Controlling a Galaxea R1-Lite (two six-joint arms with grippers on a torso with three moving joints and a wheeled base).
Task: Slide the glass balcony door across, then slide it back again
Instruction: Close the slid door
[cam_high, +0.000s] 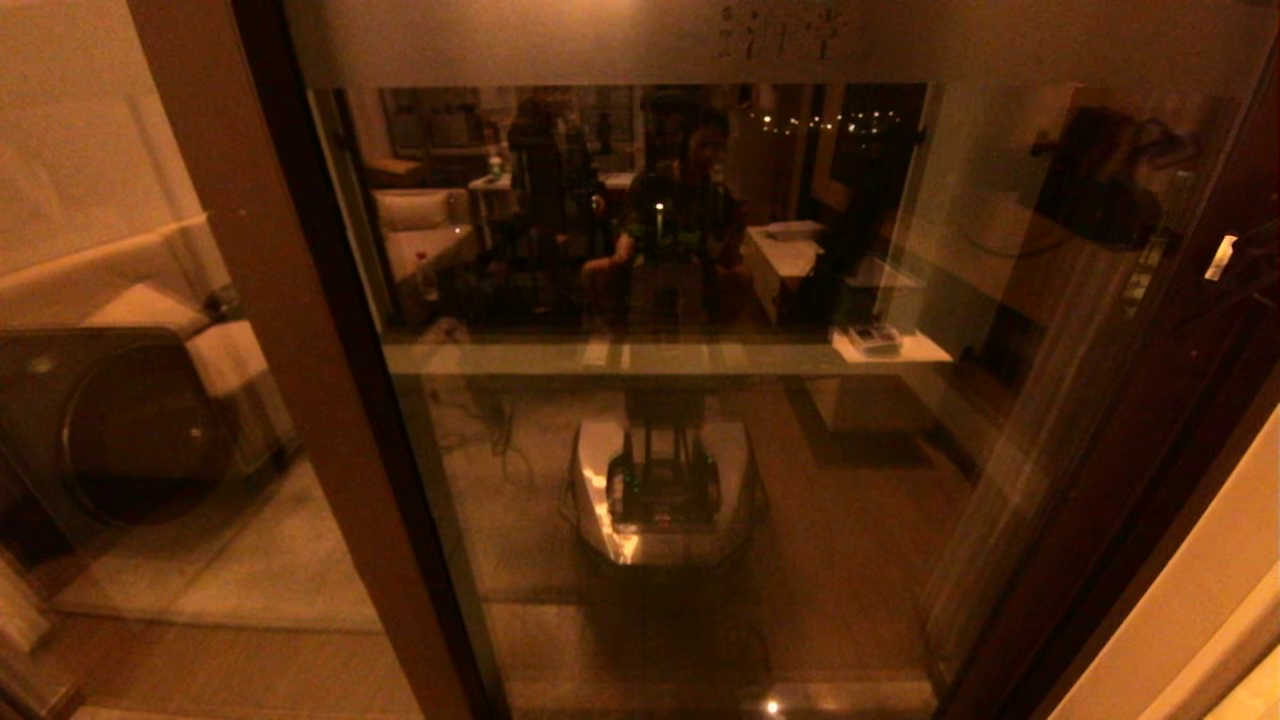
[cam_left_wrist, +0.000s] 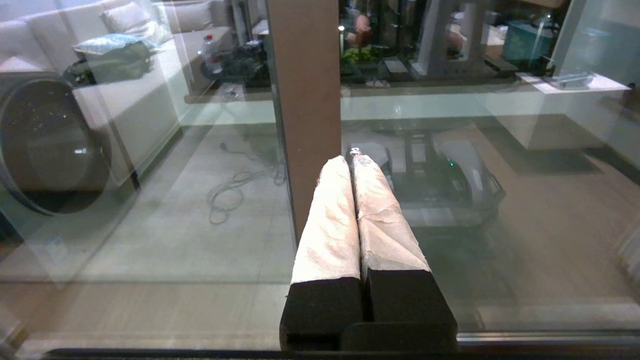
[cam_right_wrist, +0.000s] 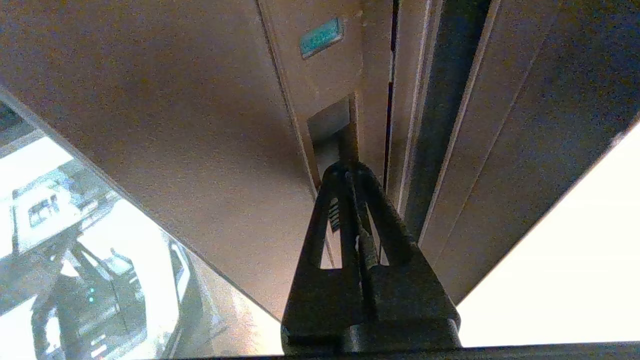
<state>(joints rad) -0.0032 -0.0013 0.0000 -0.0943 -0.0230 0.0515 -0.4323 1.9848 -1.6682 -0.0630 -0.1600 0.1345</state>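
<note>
The glass balcony door (cam_high: 700, 450) fills the head view, with a frosted top band carrying Chinese characters (cam_high: 780, 30). In the right wrist view my right gripper (cam_right_wrist: 348, 169) is shut, and its black tips sit at the lower end of the narrow recessed handle slot (cam_right_wrist: 331, 127) on the door's brown stile (cam_right_wrist: 200, 125). My left gripper (cam_left_wrist: 352, 160) has white-wrapped fingers (cam_left_wrist: 330, 225) pressed together with nothing between them. Its tips lie close to the edge of a brown upright stile (cam_left_wrist: 305, 90), with glass on both sides of that stile.
A front-loading washing machine (cam_high: 120, 430) stands behind the glass on the left, with a loose cable (cam_left_wrist: 230, 190) on the floor. The robot's base is mirrored in the pane (cam_high: 665, 490). A dark frame (cam_high: 1130, 480) and a pale wall (cam_high: 1200, 620) bound the right side.
</note>
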